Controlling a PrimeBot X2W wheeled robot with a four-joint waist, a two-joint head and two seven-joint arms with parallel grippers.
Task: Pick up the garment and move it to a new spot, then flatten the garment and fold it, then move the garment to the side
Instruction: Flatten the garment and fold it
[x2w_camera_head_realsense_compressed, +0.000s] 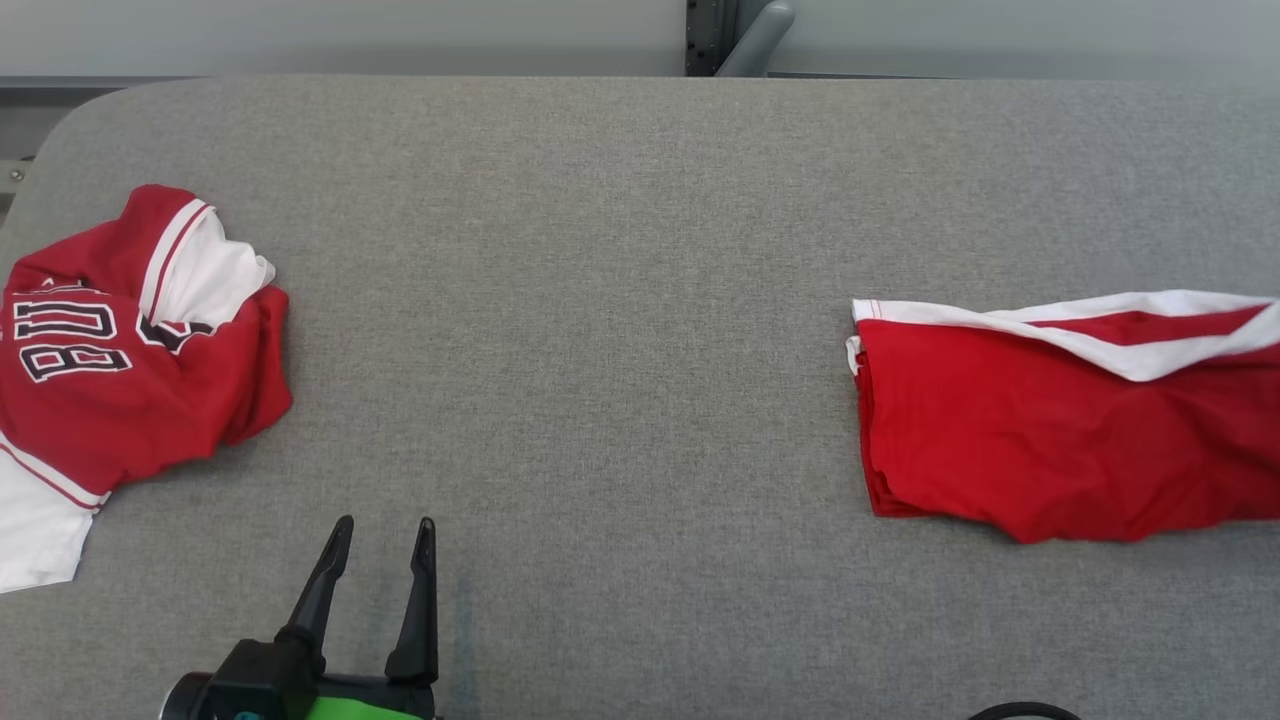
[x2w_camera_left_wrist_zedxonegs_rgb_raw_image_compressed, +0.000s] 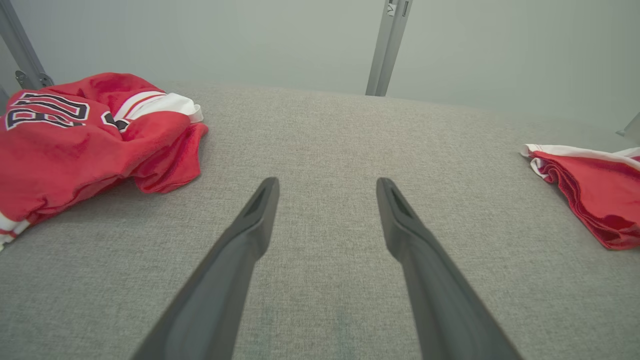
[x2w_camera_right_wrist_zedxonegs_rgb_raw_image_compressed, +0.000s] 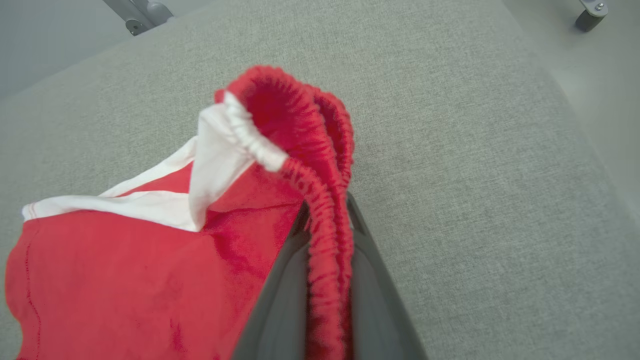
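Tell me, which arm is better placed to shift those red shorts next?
The right arm. The right gripper is shut on the waistband of the shorts, while the left gripper hangs open over the table, well apart from them.

Jersey (x2w_camera_head_realsense_compressed: 130, 380) lettering — creased, not clearly readable.

Grey fabric-covered desk (x2w_camera_head_realsense_compressed: 640, 300), rounded at the far-left corner, faint darker streak near the near edge, left of centre. Left side: crumpled red-and-white jersey (x2w_camera_head_realsense_compressed: 120, 400) with black-outlined lettering, running past the left edge of the head view. Right side: red shorts (x2w_camera_head_realsense_compressed: 1050, 440), white band along the far edge, left end lying flat, well apart from the jersey with bare fabric between.
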